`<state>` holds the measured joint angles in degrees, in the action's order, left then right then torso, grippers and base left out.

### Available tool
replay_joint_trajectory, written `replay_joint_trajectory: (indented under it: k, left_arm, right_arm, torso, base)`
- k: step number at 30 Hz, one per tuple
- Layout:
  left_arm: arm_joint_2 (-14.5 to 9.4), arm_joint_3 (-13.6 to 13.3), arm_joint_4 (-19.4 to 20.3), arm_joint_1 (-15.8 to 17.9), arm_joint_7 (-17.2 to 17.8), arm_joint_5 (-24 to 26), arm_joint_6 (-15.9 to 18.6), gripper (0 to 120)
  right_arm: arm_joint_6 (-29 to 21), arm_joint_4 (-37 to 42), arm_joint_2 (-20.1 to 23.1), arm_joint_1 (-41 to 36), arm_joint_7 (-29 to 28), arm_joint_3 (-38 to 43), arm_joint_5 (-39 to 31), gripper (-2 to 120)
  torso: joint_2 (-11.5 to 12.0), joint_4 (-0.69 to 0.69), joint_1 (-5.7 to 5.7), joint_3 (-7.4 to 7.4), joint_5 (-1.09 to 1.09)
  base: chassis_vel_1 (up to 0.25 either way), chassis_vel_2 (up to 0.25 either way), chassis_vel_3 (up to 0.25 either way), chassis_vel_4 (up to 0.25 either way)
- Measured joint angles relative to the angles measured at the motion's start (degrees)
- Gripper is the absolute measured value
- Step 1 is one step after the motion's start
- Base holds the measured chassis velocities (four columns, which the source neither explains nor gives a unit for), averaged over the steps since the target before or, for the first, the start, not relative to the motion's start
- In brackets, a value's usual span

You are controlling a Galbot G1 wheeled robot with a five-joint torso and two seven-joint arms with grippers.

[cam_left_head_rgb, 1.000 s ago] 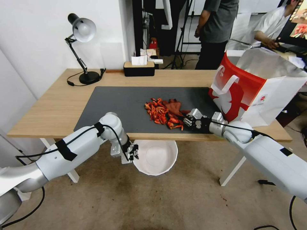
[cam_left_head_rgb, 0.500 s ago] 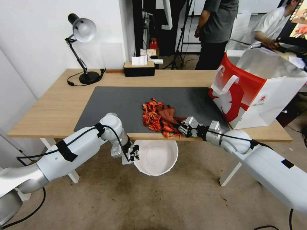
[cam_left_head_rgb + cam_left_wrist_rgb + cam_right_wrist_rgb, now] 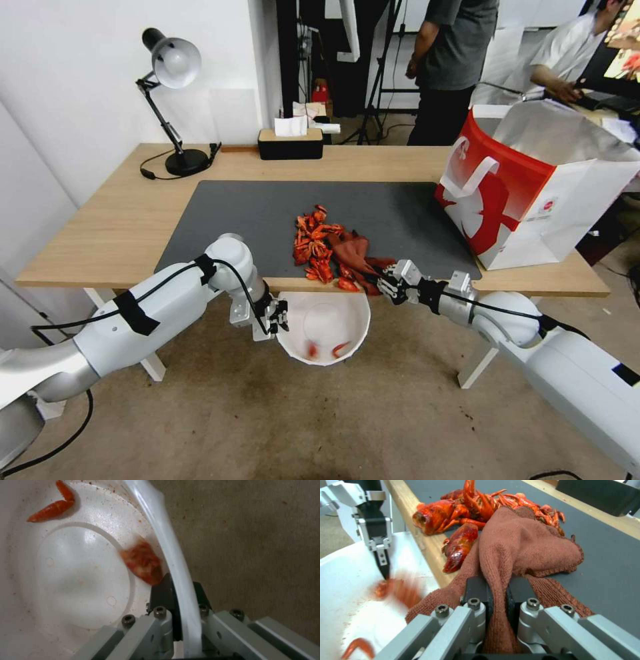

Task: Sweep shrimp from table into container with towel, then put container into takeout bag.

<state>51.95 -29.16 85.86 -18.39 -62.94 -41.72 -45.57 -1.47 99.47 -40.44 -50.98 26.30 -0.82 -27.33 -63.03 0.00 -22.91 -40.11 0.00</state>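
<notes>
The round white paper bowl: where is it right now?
In the head view, the round white paper bowl hangs below the table's near edge, gripped at its rim by the left end effector.

The right claw (image 3: 498, 597) pinches a fold of the rust-red towel (image 3: 526, 545), which drapes over the counter (image 3: 420, 535) edge against the shrimp (image 3: 460, 512). Beside the edge, the left claw (image 3: 381, 562) grips the white container's (image 3: 343, 580) rim.
</notes>
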Motion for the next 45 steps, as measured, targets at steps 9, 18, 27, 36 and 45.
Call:
replay_joint_trajectory:
  k: [9,18,27,36,45]
  left_arm:
    - [0.2,-0.4,0.1,0.4,-0.1,0.0,0.1,0]
    - [0.2,-0.9,0.6,0.8,-0.3,0.0,0.2,0]
    - [0.1,-1.1,0.8,1.1,-0.4,0.0,0.3,0]
    - [-0.1,-1.1,0.8,1.1,-0.4,0.1,0.3,0]
    - [-0.2,-1.1,0.7,1.1,-0.4,0.0,0.3,0]
  right_arm:
    - [-0.2,3.5,0.6,-5.8,0.0,4.2,0.6,5]
    - [-0.1,5.4,0.5,-8.5,0.0,5.8,1.0,5]
    - [-0.2,6.6,0.3,-10.2,0.0,6.9,1.1,5]
    - [-0.3,8.6,0.2,-13.1,-0.1,8.4,1.1,5]
    - [-0.5,10.9,0.1,-15.9,0.0,9.6,1.3,5]
  torso:
    - [0.0,0.00,-0.01,0.00,-0.01]
    - [0.0,0.00,-0.01,0.00,0.00]
    - [0.0,0.00,-0.01,0.00,0.00]
    - [0.0,0.00,-0.01,0.00,0.00]
    - [0.0,0.00,-0.01,0.00,-0.01]
  base:
    - [0.000,0.000,0.000,0.000]
    - [0.000,0.000,0.000,0.000]
    - [0.000,0.000,0.000,0.000]
    - [0.000,0.000,0.000,0.000]
    - [0.000,0.000,0.000,0.000]
